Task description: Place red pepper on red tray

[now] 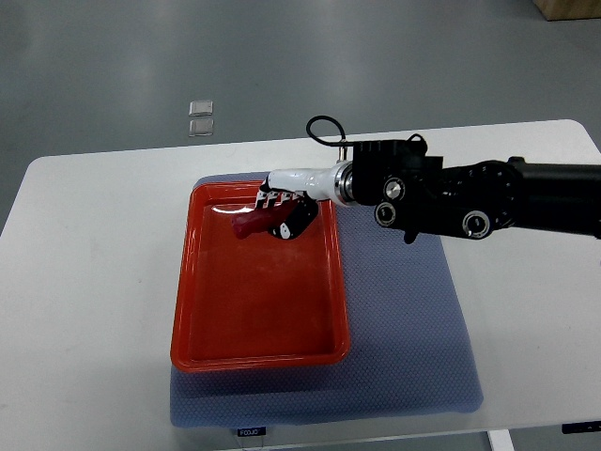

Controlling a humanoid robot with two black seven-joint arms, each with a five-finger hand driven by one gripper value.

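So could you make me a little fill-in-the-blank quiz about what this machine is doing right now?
1. The robot hand reaches in from the picture's ____ side.
2. Its fingers are closed around a ____ pepper.
3. The pepper is held over the far end of the red ____.
4. The tray lies partly on a ____ mat on the white table.

Missing words: right; red; tray; blue
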